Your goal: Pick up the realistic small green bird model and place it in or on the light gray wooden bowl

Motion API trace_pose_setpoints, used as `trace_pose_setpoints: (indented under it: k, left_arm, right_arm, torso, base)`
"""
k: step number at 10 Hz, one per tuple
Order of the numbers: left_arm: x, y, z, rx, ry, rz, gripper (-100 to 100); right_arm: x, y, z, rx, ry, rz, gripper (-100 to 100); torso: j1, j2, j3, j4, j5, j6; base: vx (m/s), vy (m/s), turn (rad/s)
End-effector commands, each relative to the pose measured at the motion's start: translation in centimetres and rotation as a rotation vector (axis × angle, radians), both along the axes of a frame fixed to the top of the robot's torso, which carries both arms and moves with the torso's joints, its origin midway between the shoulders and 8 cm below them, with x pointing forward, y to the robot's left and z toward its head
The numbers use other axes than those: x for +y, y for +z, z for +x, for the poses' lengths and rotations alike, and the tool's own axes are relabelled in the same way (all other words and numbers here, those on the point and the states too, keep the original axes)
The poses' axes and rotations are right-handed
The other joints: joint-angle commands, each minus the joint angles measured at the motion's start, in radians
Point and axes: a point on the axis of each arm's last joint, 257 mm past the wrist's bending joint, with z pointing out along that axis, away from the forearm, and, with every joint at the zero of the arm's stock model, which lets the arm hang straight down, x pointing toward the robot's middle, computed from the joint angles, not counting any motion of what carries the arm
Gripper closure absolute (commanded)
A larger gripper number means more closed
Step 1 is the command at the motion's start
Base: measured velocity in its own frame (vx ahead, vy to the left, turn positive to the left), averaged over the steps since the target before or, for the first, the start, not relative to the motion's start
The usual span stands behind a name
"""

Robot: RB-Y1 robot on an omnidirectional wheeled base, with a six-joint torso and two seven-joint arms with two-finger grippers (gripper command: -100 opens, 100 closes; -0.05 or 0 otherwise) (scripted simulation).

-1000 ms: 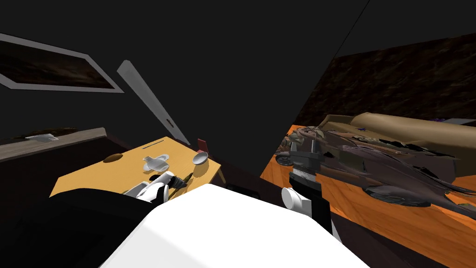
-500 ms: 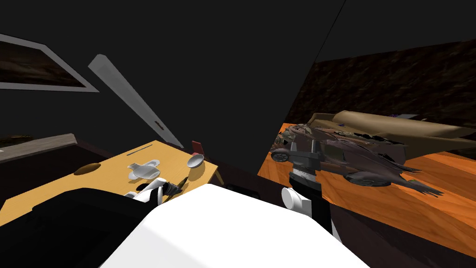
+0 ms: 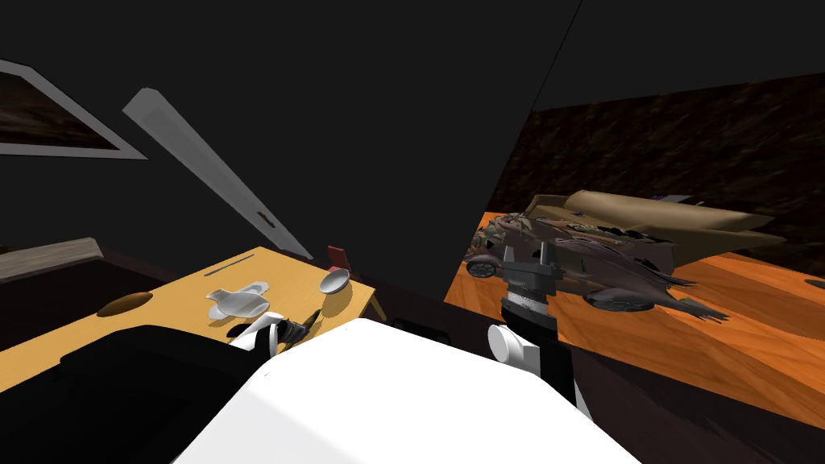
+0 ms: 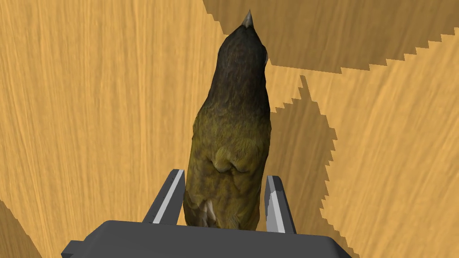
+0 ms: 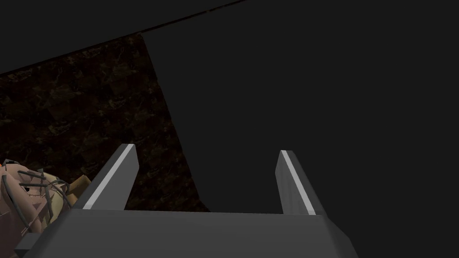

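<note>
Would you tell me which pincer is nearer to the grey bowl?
Left. The left pincer, shut on the bird, is near the bowl; the right pincer is beyond the table.

The bird's point(image 4: 233, 134) tail end is hidden between the jaws.

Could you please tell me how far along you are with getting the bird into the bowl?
Done: the left gripper is shut on the olive-green bird, pressing its sides. In hand: the bird is held over the yellow wooden table. Left: carrying it to the grey bowl and releasing.
</note>
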Motion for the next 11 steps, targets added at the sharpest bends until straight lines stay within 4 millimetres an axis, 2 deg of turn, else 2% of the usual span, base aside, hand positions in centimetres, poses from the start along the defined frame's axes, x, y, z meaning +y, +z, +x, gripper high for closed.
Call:
trace_pose_setpoints:
  k: [1, 3, 4, 5, 7, 8, 9, 11]
  left_arm:
    - [0.0, 0.0, 0.0, 0.000, 0.000, 0.000, 100]
    - [0.0, 0.0, 0.0, 0.000, 0.001, 0.000, 100]
    - [0.0, 0.0, 0.0, -0.001, 0.001, 0.000, 0]
    - [-0.4, 0.0, 1.6, 0.001, -0.030, -0.005, 100]
    - [-1.9, -0.1, 4.9, 0.008, -0.095, -0.022, 100]
    - [-1.0, 0.7, 5.9, -0.007, -0.107, 0.003, 100]
    - [-2.2, 0.3, 7.1, 0.003, -0.133, -0.015, 100]
    - [-3.5, -0.8, 5.6, 0.027, -0.114, -0.054, 100]
  right_arm:
    - [0.0, 0.0, 0.0, 0.000, 0.000, 0.000, 0]
    - [0.0, 0.0, 0.0, 0.000, 0.000, 0.000, 0]
    - [0.0, 0.0, 0.0, 0.000, 0.000, 0.000, 0]
    - [0.0, 0.0, 0.0, 0.000, 0.000, 0.000, 0]
    - [0.0, 0.0, 0.0, 0.000, 0.000, 0.000, 0]
    - [0.0, 0.0, 0.0, 0.000, 0.000, 0.000, 0]
    - [0.0, 0.0, 0.0, 0.000, 0.000, 0.000, 0]
    - [0.0, 0.0, 0.0, 0.000, 0.000, 0.000, 0]
  torso:
    - [0.000, 0.000, 0.000, 0.000, 0.000, 0.000]
    - [0.000, 0.000, 0.000, 0.000, 0.000, 0.000]
    - [0.000, 0.000, 0.000, 0.000, 0.000, 0.000]
    - [0.000, 0.000, 0.000, 0.000, 0.000, 0.000]
    - [0.001, 0.000, 0.000, -0.001, 0.000, -0.003]
    - [0.000, 0.000, 0.000, 0.000, 0.000, -0.002]
    - [0.000, -0.001, 0.000, 0.000, 0.000, 0.001]
    - [0.000, -0.001, -0.001, -0.001, 0.001, 0.000]
  base:
    - [0.000, 0.000, 0.000]
    - [0.000, 0.000, 0.000]
    - [0.000, 0.000, 0.000]
    - [0.008, 0.010, 0.212]
    - [0.018, 0.016, 0.400]
    - [0.005, 0.003, 0.119]
    - [0.010, 0.010, 0.178]
    - [0.011, 0.011, 0.034]
